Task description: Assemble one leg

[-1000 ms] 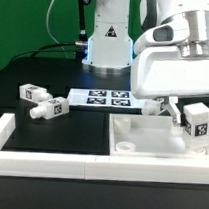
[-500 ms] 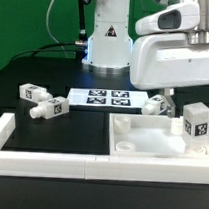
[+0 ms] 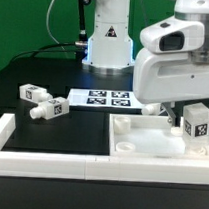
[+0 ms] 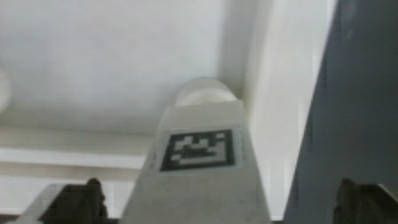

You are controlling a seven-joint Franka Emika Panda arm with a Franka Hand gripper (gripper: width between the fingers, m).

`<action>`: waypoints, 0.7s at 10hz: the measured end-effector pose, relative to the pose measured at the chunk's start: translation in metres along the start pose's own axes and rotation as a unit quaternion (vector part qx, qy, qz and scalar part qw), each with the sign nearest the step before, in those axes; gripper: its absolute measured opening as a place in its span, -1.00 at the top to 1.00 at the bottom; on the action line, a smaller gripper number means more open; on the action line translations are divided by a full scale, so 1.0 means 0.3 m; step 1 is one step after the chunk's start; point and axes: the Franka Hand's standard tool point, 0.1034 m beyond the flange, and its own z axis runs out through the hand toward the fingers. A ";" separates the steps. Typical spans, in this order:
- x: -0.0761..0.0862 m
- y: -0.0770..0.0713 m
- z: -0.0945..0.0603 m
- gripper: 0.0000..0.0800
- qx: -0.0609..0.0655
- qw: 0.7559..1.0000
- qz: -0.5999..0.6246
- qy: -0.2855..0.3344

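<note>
One leg (image 3: 198, 123) stands upright on the exterior view's right corner of the white tabletop (image 3: 140, 145), tag facing the camera. My gripper (image 3: 178, 114) hangs just over and behind it. In the wrist view the leg (image 4: 199, 150) lies between my two dark fingertips (image 4: 79, 202). The jaws stand wide apart and do not touch it, so the gripper (image 4: 222, 205) is open. Two more legs (image 3: 33, 92) (image 3: 48, 109) lie on the black table at the exterior view's left.
The marker board (image 3: 101, 96) lies flat behind the tabletop. The robot base (image 3: 106, 43) stands at the back. A white rail (image 3: 49, 167) runs along the front edge of the table.
The arm rose away from the upright leg, then came down a little again. The leg stayed standing in place. The two loose legs have not moved.
</note>
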 end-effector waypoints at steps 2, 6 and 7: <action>-0.001 0.000 0.001 0.13 0.000 1.000 0.018 0.000; -0.002 -0.001 0.003 0.29 -0.005 0.978 0.209 0.021; -0.010 -0.006 0.004 0.29 -0.010 0.956 0.291 0.036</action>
